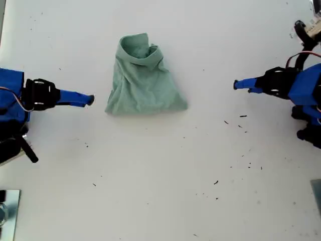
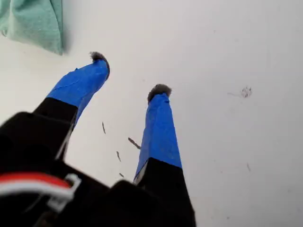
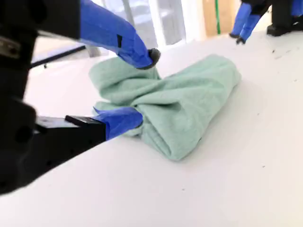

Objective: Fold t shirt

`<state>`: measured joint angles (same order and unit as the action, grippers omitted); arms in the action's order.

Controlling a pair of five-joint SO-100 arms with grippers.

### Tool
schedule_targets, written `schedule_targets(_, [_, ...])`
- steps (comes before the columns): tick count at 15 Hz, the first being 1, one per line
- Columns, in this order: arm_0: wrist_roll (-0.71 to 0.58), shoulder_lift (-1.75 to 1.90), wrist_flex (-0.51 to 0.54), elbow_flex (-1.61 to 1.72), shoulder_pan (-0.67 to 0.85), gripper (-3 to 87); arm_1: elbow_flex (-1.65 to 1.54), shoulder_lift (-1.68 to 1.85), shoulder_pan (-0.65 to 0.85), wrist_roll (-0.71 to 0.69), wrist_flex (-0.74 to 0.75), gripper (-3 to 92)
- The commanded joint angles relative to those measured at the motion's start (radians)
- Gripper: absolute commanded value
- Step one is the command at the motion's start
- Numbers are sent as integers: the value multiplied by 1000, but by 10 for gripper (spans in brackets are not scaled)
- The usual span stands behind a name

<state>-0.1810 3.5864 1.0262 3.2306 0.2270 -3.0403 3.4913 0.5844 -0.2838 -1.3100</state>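
Second tool [image 3: 145, 87] half open, empty, nr t shirt [image 3: 189, 109], first tool [image 2: 129, 73] half open, empty

white table [image 1: 160, 201], bright windows [image 3: 165, 19] behind

You have bare white tabletop [image 1: 160, 191] on every side of the pale sage-green, bunched cloth t shirt [image 1: 143, 83], the only obstacle in the middle. My second gripper [image 1: 91, 99] sits just beside its edge at the exterior view's left, jaws apart. My first gripper [image 1: 234, 85] stands well apart at the exterior view's right, with a clear strip between it and the t shirt.
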Motion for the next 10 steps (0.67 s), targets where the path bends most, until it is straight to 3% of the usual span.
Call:
schedule_targets(1, [11,18,3,12,-101,161,-72,15,-26,-103,-11,194])
schedule_targets(2, [11,18,3,12,-140,160,-71,15,-26,-402,-11,195])
schedule_targets(3, [9,18,3,12,-169,160,-69,15,-18,-506,-18,181])
schedule_targets(10, [9,18,3,12,-216,160,-69,15,-25,-491,-18,164])
